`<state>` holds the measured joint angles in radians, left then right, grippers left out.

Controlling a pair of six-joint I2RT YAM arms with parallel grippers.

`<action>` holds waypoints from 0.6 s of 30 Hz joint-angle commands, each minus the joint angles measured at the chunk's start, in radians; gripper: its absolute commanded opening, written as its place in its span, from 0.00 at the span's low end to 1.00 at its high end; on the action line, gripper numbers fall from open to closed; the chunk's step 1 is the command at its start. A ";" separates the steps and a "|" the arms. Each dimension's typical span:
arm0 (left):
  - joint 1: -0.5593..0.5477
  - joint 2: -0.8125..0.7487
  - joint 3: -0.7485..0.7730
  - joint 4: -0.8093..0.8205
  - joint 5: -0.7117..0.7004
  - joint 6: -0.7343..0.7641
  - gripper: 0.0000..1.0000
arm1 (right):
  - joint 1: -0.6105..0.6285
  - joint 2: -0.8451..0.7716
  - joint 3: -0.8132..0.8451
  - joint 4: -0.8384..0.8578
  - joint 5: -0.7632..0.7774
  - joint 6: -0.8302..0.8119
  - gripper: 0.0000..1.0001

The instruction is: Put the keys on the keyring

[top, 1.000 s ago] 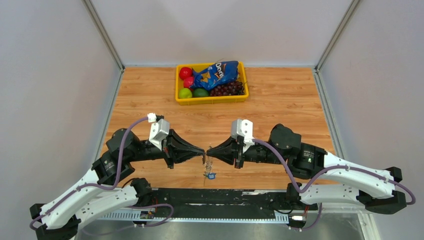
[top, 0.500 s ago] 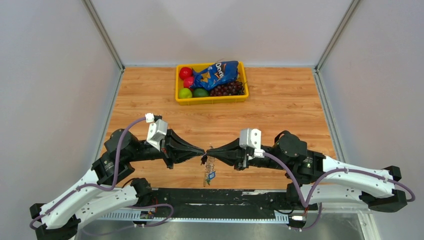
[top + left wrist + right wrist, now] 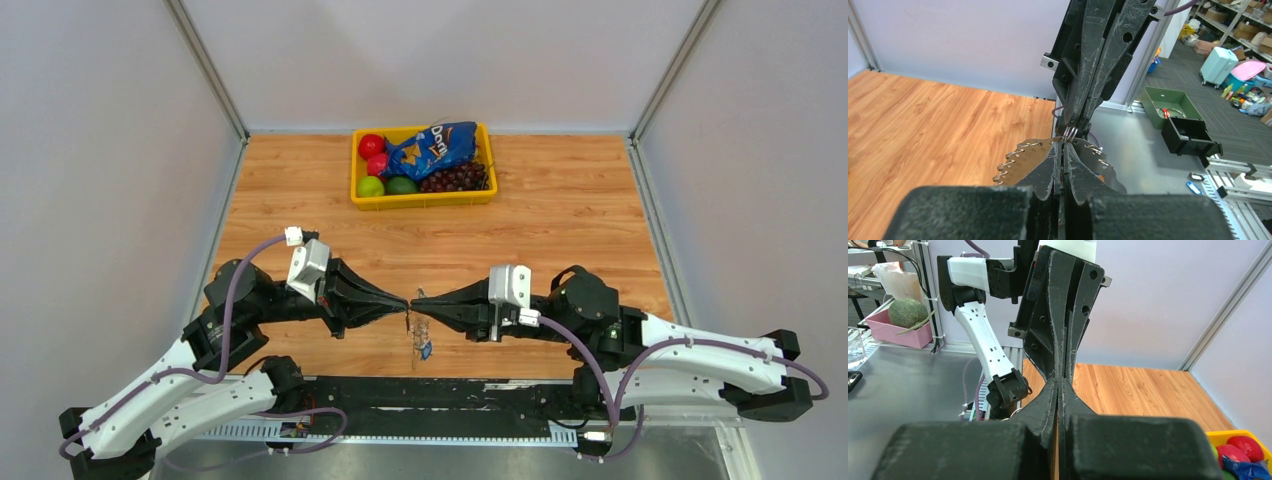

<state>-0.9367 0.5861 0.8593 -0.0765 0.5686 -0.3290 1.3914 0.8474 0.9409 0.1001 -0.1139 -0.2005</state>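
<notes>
Both grippers meet tip to tip over the near middle of the wooden table. My left gripper (image 3: 403, 304) is shut, and silvery notched keys (image 3: 1024, 157) fan out on both sides of its fingertips (image 3: 1060, 150). My right gripper (image 3: 420, 298) is shut too. The keyring (image 3: 1071, 132) shows as wire coils right at its tips. In the top view the bunch of keys (image 3: 417, 332) hangs below the two tips, with a small blue piece (image 3: 425, 350) at its lower end. The right wrist view shows the closed jaws of both grippers.
A yellow basket (image 3: 421, 199) at the table's far side holds red and green fruit, dark grapes (image 3: 458, 178) and a blue chip bag (image 3: 432, 148). The black base rail (image 3: 430, 390) runs along the near edge just under the hanging bunch.
The right arm has risen a little and turned at the wrist, its wrist camera moving right. The left arm has risen slightly. The tips stay together and the bunch still hangs below them.
</notes>
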 commanded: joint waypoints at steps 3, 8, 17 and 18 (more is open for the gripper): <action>0.000 0.001 -0.007 -0.004 -0.002 -0.004 0.06 | 0.025 -0.015 0.025 0.153 -0.025 -0.023 0.00; 0.000 0.008 -0.004 0.004 -0.003 -0.006 0.17 | 0.039 -0.010 0.029 0.149 -0.022 -0.026 0.00; 0.001 0.009 -0.003 0.034 -0.001 -0.010 0.45 | 0.051 -0.001 0.029 0.139 0.000 -0.028 0.00; 0.000 0.007 -0.003 0.037 0.001 -0.012 0.47 | 0.051 0.001 0.029 0.139 0.005 -0.029 0.00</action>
<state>-0.9386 0.5934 0.8589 -0.0765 0.5671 -0.3370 1.4330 0.8494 0.9413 0.1558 -0.1135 -0.2188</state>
